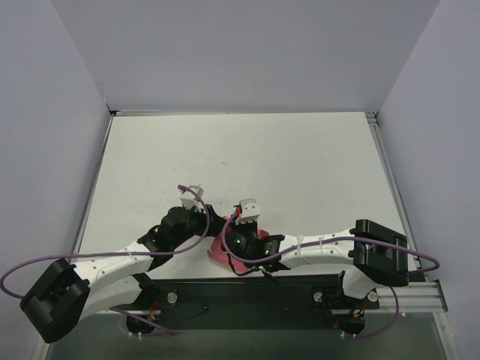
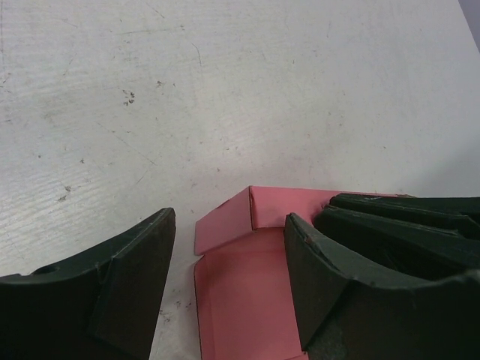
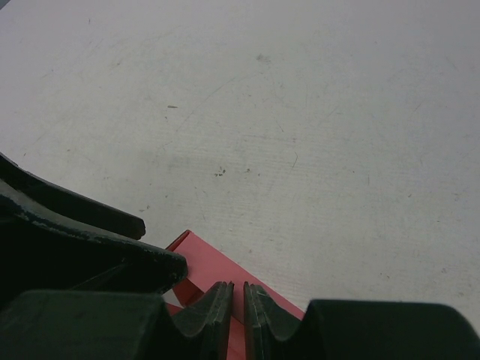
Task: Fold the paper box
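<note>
Pink paper box [image 2: 244, 300] half-folded, lower centre — my right gripper [image 3: 238, 294] pinches its wall, left gripper [image 2: 229, 240] spread; next, I reckon, fold that flap.

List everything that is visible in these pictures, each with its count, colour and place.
paper box: one, pink-red, near edge of the table, between both grippers
table: one, white, scuffed, inside the walls
walls: three, pale grey, around the table
base plate: one, black, near edge
cables: two, purple, along the arms
left arm, right arm: white and black, bent inward
left gripper: black, open, astride the box's edge
right gripper: black, shut on a box flap
</note>
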### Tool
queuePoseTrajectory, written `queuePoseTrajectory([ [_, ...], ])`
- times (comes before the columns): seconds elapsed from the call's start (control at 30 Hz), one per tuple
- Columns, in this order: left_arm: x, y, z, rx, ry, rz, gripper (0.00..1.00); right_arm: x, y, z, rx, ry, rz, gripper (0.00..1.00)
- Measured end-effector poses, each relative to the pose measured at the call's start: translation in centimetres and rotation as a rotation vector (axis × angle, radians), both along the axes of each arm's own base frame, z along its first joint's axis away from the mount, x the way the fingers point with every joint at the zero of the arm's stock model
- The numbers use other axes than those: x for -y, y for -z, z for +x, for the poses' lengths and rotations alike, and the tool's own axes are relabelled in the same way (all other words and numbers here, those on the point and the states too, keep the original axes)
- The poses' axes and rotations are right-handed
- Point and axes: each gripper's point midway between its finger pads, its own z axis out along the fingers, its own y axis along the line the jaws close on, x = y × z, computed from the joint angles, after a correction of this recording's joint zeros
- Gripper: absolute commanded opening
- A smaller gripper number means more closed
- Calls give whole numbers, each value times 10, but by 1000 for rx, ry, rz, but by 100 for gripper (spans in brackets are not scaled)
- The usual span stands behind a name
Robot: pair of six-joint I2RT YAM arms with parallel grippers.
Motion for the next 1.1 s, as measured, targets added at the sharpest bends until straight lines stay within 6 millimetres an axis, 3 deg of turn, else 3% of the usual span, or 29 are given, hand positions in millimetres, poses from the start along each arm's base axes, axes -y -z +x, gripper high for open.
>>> queuePoseTrajectory([
  [0.57,4,4,12,-7,-1,-24,66,0,0,0,1,-2,-4,15],
  [0.73,9,5,13,-4,16,-38,59,0,0,0,1,-2,-5,17],
  [0.93,12,3,13,10,32,-54,52,-1,0,-1,-5,-8,-4,37],
  [1.1,13,2,10,30,50,-66,52,1,-3,-10,-57,-39,0,63],
])
